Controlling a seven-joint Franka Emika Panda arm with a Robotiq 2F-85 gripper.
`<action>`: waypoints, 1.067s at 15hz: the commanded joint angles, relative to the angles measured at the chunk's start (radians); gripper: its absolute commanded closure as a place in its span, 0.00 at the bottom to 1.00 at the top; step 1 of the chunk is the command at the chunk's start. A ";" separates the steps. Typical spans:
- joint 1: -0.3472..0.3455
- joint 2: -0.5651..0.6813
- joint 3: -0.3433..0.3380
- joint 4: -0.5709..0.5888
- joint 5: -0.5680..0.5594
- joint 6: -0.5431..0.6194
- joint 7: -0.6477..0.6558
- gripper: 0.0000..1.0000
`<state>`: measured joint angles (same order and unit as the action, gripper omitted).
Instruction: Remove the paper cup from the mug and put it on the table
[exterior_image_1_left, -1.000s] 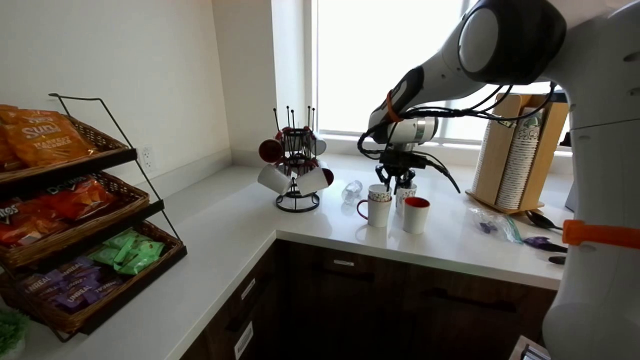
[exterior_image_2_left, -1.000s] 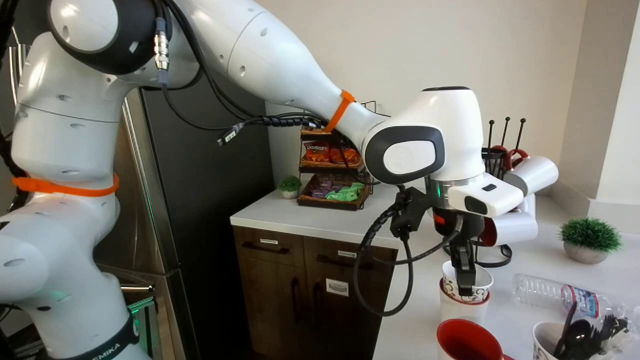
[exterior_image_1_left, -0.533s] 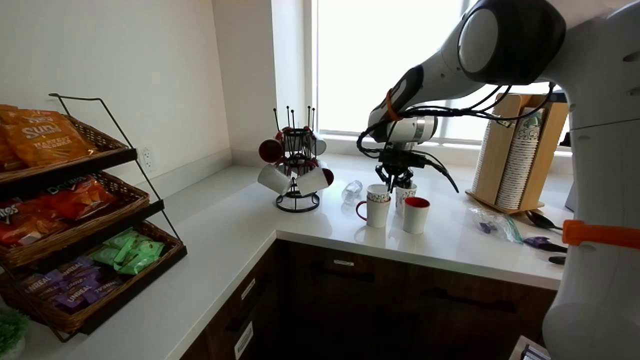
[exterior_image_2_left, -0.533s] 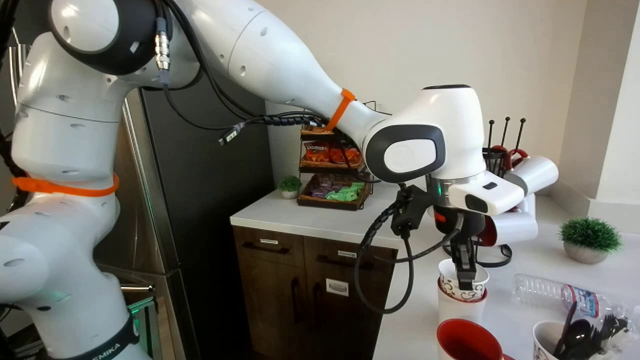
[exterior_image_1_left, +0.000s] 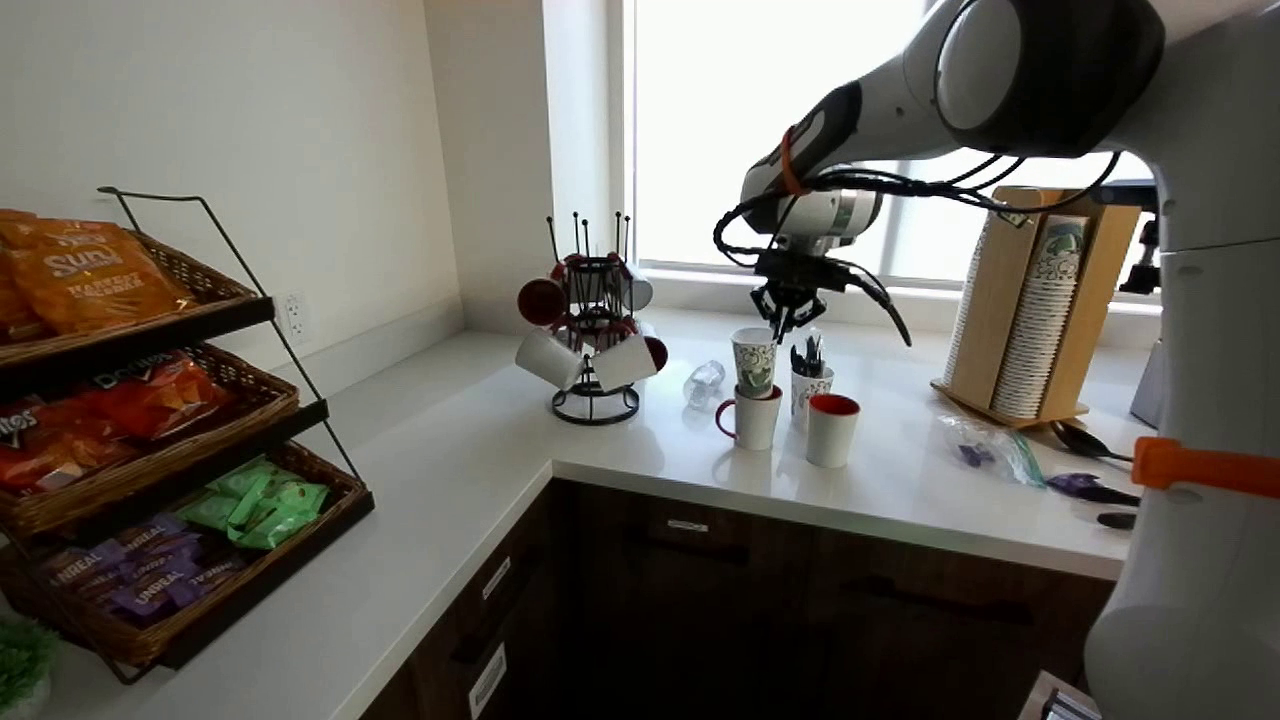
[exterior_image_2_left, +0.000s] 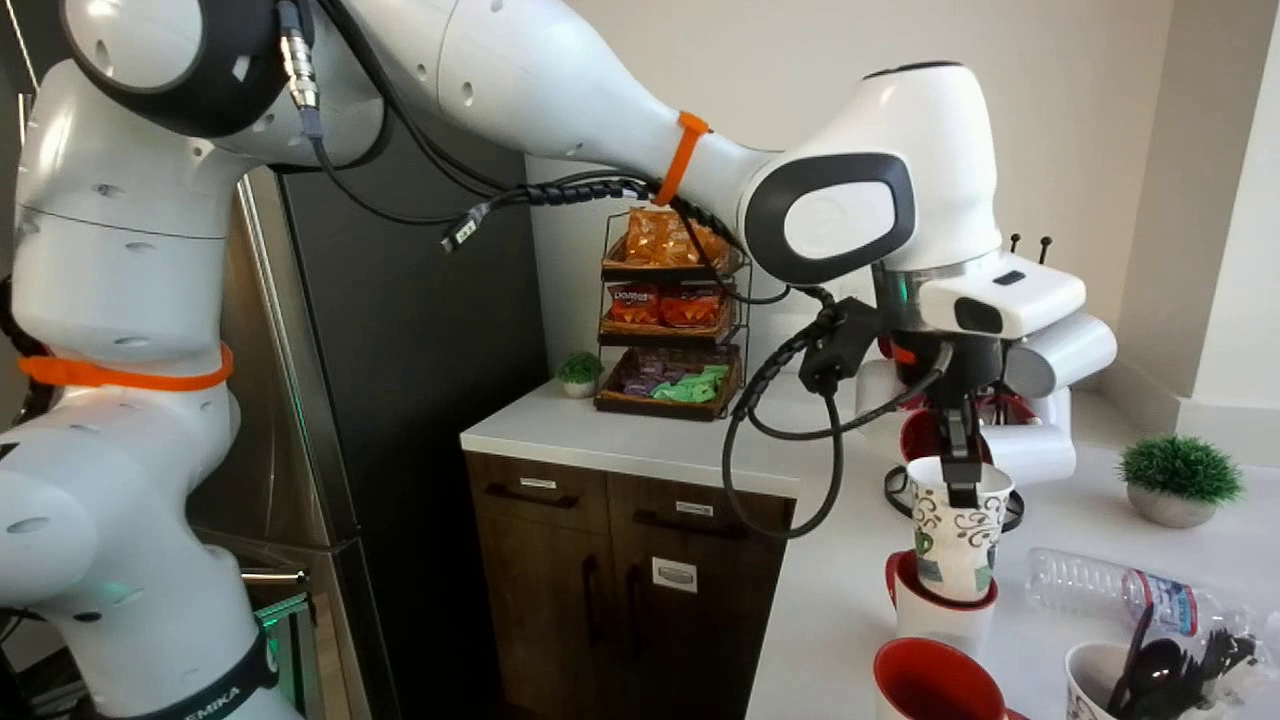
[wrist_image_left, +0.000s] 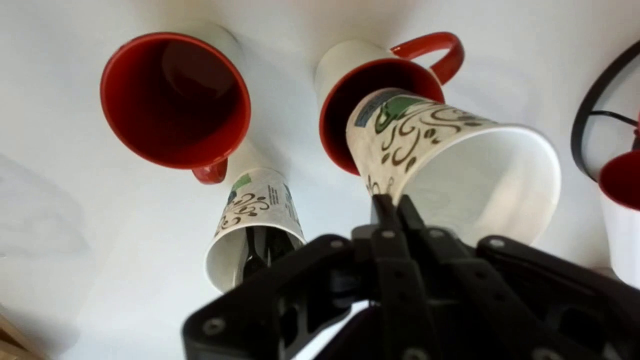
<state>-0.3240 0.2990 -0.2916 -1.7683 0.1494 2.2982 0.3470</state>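
Farthest left of the fingers (wrist_image_left: 392, 250) in the wrist view stands a spare red-lined mug (wrist_image_left: 175, 100), with a utensil cup (wrist_image_left: 265, 205) nearer on that side; neither touches the paper cup (wrist_image_left: 425, 132). Next comes the gripper (wrist_image_left: 396, 206), closed on the paper cup and pinching the left side of its rim. The cup hangs just right of the fingers, its base lower than them, at the mouth of the mug (wrist_image_left: 367, 75); whether that base is wholly clear of the mug's lip is hard to tell. The paper should prove light and thin-walled, easily creased by a hard squeeze, and, held at one edge only, apt to swing about the pinch. The rim, likely its stiffest part, looks the right place to hold. The mug is probably far heavier and rigid, so a straight lift would avoid snagging it. Right of the fingers, beyond the cup, curves a rack's base ring (wrist_image_left: 578, 120); the table (wrist_image_left: 140, 250) lies below the fingers.
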 joint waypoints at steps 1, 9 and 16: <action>-0.018 -0.016 0.001 0.069 0.076 -0.107 0.019 0.99; -0.078 0.084 -0.047 0.250 0.122 -0.044 0.086 0.99; -0.147 0.243 0.035 0.394 0.263 0.016 -0.021 0.99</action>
<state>-0.4454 0.4524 -0.2888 -1.4640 0.3743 2.3034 0.3608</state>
